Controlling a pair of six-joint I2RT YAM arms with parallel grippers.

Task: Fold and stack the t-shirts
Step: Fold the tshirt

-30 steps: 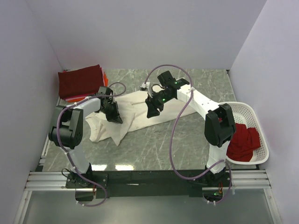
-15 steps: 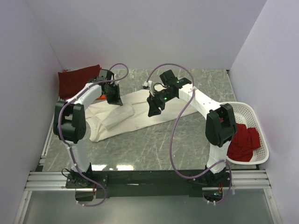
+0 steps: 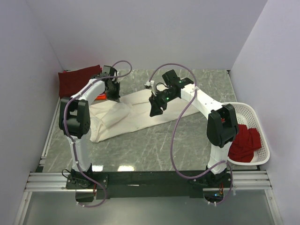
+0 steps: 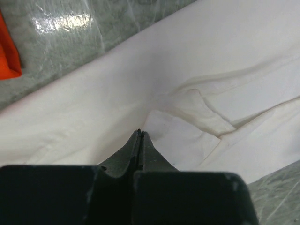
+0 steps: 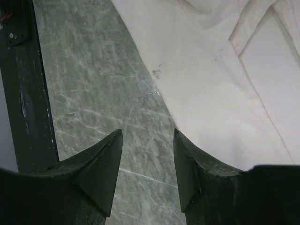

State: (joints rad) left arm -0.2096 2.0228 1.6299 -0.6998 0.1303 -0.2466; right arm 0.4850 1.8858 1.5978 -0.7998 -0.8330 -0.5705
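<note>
My t-shirts: one spread out, the rest folded or heaped.
In front of me the cream-white t-shirt (image 3: 133, 112) lies stretched out and wrinkled, slanting from near left to back centre. The dark maroon t-shirt (image 3: 77, 80) sits folded in my back left corner, with an orange-pink t-shirt (image 4: 7, 51) edge just beside the cream one. The bright red t-shirts (image 3: 244, 143) lie crumpled in the basket (image 3: 255, 112) on my right.

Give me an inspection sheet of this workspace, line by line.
surface: grey marble table, glossy.
job's things: cream-white t-shirt spread mid-table; maroon t-shirt folded at far left; orange cloth near it; red t-shirts in the white basket at right.
clutter: nothing seen.
tools: left tool shut, apparently pinching the cream-white t-shirt; right tool open, empty, above the table beside that shirt's edge.
cables: purple cables loop from both arms.
surroundings: plain white walls; metal rail at near edge.
</note>
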